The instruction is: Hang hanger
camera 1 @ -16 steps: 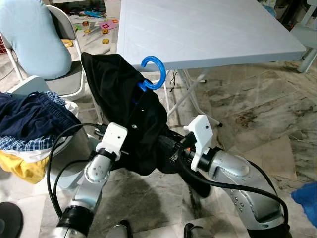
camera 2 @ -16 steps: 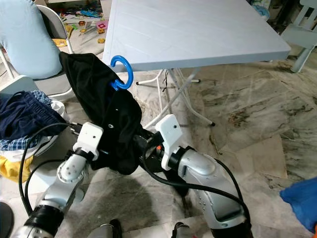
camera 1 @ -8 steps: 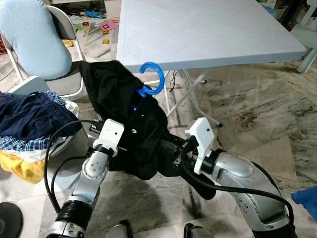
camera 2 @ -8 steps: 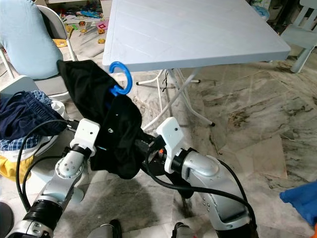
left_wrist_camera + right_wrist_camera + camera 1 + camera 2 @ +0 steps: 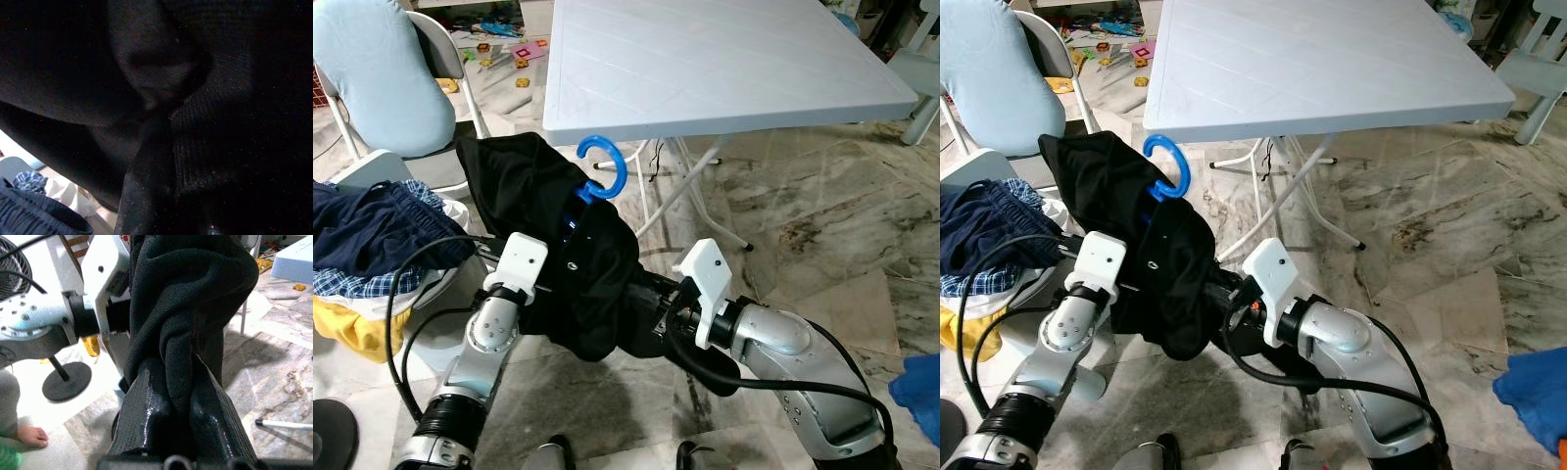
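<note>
Black garment [image 5: 570,255] on blue hanger [image 5: 598,168] is shifting toward robot's left w/ both arms, right gripper [image 5: 173,396] pinching its fabric, left gripper [image 5: 151,147] buried so can't tell its fingers, hook moving away from table [image 5: 724,59] edge.

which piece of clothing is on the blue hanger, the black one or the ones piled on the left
The black garment, with the blue hanger hook poking from its top, held between both grippers. The navy and checked clothes lie heaped, hangerless.
</note>
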`<state>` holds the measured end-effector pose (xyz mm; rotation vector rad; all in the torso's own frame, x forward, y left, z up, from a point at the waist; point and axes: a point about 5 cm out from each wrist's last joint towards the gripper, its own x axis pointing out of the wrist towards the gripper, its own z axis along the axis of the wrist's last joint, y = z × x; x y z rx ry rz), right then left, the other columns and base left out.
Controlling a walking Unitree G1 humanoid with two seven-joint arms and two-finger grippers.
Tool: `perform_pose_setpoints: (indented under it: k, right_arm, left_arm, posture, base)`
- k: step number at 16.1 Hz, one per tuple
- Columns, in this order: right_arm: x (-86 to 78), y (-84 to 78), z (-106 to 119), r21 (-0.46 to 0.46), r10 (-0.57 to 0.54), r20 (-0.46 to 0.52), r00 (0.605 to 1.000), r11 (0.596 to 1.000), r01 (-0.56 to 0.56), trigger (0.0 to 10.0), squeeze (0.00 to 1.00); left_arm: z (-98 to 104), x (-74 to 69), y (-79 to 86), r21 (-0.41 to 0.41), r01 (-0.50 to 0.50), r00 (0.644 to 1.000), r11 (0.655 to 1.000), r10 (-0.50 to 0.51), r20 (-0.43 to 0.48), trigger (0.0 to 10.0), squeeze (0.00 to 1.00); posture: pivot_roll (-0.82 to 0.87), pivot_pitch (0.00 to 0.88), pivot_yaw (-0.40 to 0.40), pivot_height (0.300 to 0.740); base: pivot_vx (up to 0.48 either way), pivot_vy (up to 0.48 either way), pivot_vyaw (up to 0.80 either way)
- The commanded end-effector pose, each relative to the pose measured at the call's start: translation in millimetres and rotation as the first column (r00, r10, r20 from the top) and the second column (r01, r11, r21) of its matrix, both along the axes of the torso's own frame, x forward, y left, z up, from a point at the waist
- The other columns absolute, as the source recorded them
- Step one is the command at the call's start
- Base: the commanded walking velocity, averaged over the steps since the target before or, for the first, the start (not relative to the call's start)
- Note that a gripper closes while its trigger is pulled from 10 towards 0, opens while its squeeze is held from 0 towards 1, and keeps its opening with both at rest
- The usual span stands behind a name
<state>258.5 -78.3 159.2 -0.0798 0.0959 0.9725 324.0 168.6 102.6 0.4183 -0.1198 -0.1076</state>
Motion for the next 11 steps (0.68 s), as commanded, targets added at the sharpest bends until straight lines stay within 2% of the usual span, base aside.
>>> perform_pose_setpoints:
  k: [1, 3, 5, 6, 8, 9, 11]
  right_arm:
    - [2.2, 1.1, 0, -0.021, -0.026, 0.04, 0.999, 0.999, 0.027, 10.0, 0.0]
    - [8.8, -5.1, -6, -0.075, -0.08, 0.046, 0.996, 0.994, 0.083, 10.0, 0.0]
    - [20.0, -22.2, -15, -0.183, -0.156, 0.079, 0.985, 0.969, 0.168, 10.0, 0.0]
    - [26.5, -34.8, -19, -0.234, -0.195, 0.094, 0.976, 0.949, 0.212, 10.0, 0.0]
    - [35.0, -53.9, -25, -0.334, -0.206, 0.138, 0.969, 0.911, 0.242, 10.0, 0.0]
    - [38.1, -60.7, -25, -0.351, -0.212, 0.148, 0.966, 0.902, 0.251, 10.0, 0.0]
    - [42.6, -86.9, -18, -0.407, -0.166, 0.17, 0.971, 0.886, 0.222, 10.0, 0.0]
  left_arm:
    - [4, -2.0, 0.5, 0.005, 0.005, 1.0, 1.0, -0.005, 0.025, 0.0, 0.0]
    - [8, -5.6, -5.2, 0.005, 0.03, 0.999, 1.0, -0.03, 0.045, 0.0, 0.0]
    - [17, -13.7, -14.9, 0.011, 0.08, 0.993, 0.997, -0.081, 0.081, 0.0, 0.0]
    - [24, -17.3, -14.1, 0.014, 0.085, 0.991, 0.996, -0.086, 0.106, 0.0, 0.0]
    - [31, -16.9, -0.3, 0.021, 0.037, 0.992, 0.999, -0.039, 0.119, 0.0, 0.0]
    - [32, -15.6, 5.4, 0.028, 0.021, 0.993, 0.999, -0.024, 0.116, 0.0, 0.0]
    - [43, -4.8, 30.1, 0.058, -0.046, 0.993, 0.997, 0.039, 0.114, 0.0, 0.0]
  posture:
    - [-0.09, 0.17, 0.029, 0.74]
    - [-0.09, 0.172, 0.031, 0.74]
    - [-0.08, 0.173, 0.032, 0.74]
    - [-0.07, 0.174, 0.032, 0.74]
    - [-0.06, 0.17, 0.034, 0.74]
    - [-0.05, 0.168, 0.035, 0.74]
    - [-0.05, 0.167, 0.037, 0.74]
  base:
    - [0.0, 0.0, 0.0]
    - [0.0, 0.0, 0.0]
    - [0.0, 0.0, 0.0]
    - [0.0, 0.0, 0.0]
    - [0.0, 0.0, 0.0]
    - [0.0, 0.0, 0.0]
    - [0.0, 0.0, 0.0]
